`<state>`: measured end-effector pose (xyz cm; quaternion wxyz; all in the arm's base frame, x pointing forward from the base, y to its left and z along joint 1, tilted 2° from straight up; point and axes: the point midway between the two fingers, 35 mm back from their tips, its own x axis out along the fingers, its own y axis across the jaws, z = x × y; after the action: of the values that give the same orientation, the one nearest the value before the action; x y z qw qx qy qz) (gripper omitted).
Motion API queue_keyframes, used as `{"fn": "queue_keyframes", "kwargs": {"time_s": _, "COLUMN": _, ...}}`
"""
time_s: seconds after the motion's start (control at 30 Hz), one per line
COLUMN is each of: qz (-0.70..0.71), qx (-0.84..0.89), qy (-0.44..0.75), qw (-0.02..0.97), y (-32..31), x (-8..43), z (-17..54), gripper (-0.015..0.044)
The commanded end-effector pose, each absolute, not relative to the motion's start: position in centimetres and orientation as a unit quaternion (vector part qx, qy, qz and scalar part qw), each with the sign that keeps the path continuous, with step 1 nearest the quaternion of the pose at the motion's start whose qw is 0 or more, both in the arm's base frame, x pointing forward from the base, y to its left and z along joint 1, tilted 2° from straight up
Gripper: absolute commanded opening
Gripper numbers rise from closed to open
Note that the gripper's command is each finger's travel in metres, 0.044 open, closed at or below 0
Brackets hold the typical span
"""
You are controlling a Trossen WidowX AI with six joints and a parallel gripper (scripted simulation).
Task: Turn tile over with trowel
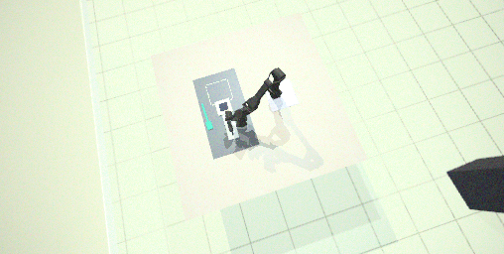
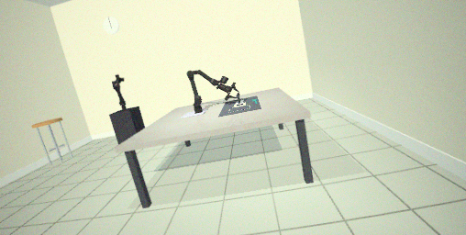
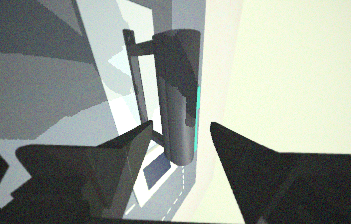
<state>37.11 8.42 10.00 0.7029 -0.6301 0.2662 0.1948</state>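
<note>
The white tile (image 1: 223,106) (image 3: 156,170) lies on the grey mat (image 1: 218,146) (image 2: 225,110), its dark blue marked square facing up, next to the dashed outline (image 1: 217,82) (image 3: 183,185). The trowel (image 3: 176,100) has a thick dark cylindrical handle on brackets above a long white strip. The strip runs up to the tile; whether it reaches under it I cannot tell. My gripper (image 1: 232,117) (image 2: 233,95) (image 3: 181,124) is open and tilted. In the wrist view the handle shows beyond and between the parted fingertips, with nothing gripped.
A slim teal tool (image 1: 208,125) (image 2: 255,101) (image 3: 198,102) lies along the mat's long edge, beside the trowel. The mat lies on a pale table (image 1: 298,45) (image 2: 174,133). A black pedestal (image 1: 478,184) (image 2: 124,126) stands off the table, with another arm-like device on top.
</note>
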Motion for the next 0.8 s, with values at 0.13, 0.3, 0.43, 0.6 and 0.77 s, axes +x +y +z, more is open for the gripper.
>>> {"fn": "queue_keyframes", "kwargs": {"time_s": 0.13, "qz": 0.204, "qx": -0.636, "qy": 0.263, "qw": 0.696, "y": 8.4, "x": 38.1, "z": 9.0, "gripper": 0.03}}
{"fn": "queue_keyframes", "kwargs": {"time_s": 0.3, "qz": 0.208, "qx": -0.638, "qy": 0.261, "qw": 0.694, "y": 8.3, "x": 38.7, "z": 8.4, "gripper": 0.03}}
{"fn": "queue_keyframes", "kwargs": {"time_s": 0.43, "qz": 0.211, "qx": -0.641, "qy": 0.259, "qw": 0.691, "y": 8.2, "x": 39.2, "z": 8.0, "gripper": 0.03}}
{"fn": "queue_keyframes", "kwargs": {"time_s": 0.6, "qz": 0.214, "qx": -0.643, "qy": 0.257, "qw": 0.689, "y": 8.1, "x": 39.6, "z": 7.6, "gripper": 0.03}}
{"fn": "queue_keyframes", "kwargs": {"time_s": 0.77, "qz": 0.214, "qx": -0.643, "qy": 0.257, "qw": 0.689, "y": 8.1, "x": 39.6, "z": 7.6, "gripper": 0.0169}}
